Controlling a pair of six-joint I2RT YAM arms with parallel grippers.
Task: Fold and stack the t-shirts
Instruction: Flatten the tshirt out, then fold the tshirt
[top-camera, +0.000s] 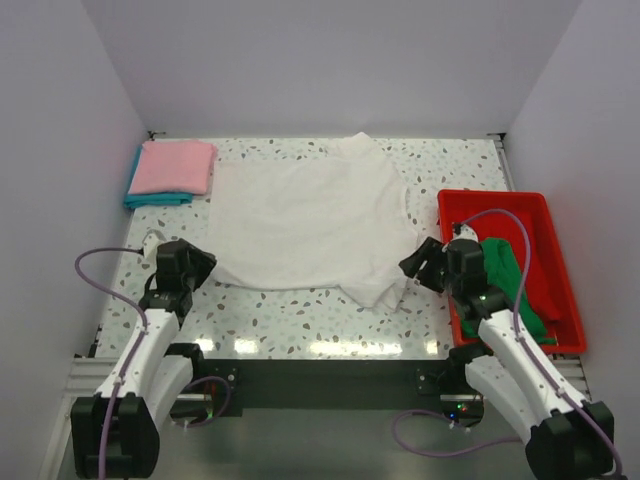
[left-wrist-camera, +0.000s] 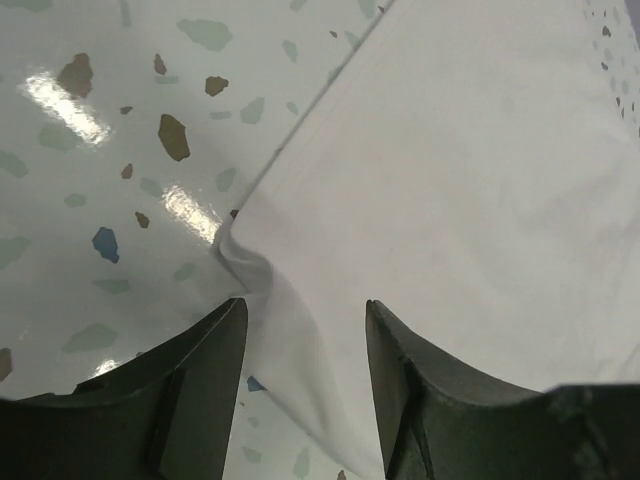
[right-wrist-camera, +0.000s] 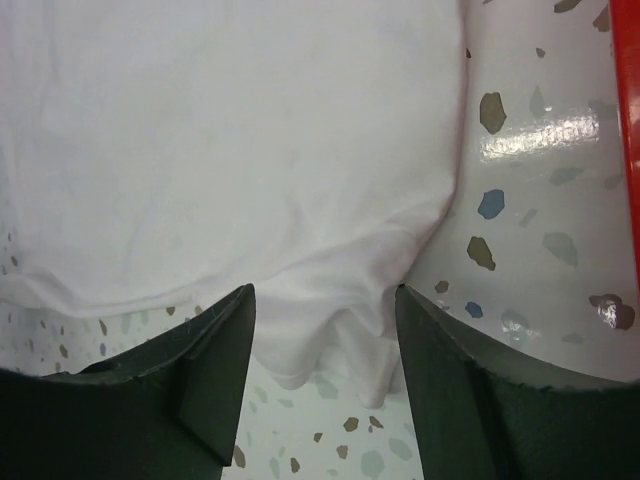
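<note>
You have the white t-shirt (top-camera: 300, 215) spread on the table (top-camera: 300, 322), with the left gripper (left-wrist-camera: 303, 308) and right gripper (right-wrist-camera: 324, 295) each open astride a near corner, apparently not pinching it, and the pink t-shirt (top-camera: 175, 165) folded atop the teal t-shirt (top-camera: 155, 199) far left.

Parted fingers (left-wrist-camera: 195, 385) astride white t-shirt (left-wrist-camera: 460, 190) corner

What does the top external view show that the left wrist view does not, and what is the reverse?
Only the top external view: the pink t-shirt folded on the teal t-shirt at the far left, the red tray holding the green t-shirt, and the right claw. Only the left wrist view: the white t-shirt puckered at its corner. Both: the white t-shirt, the open left claw and the speckled table.
</note>
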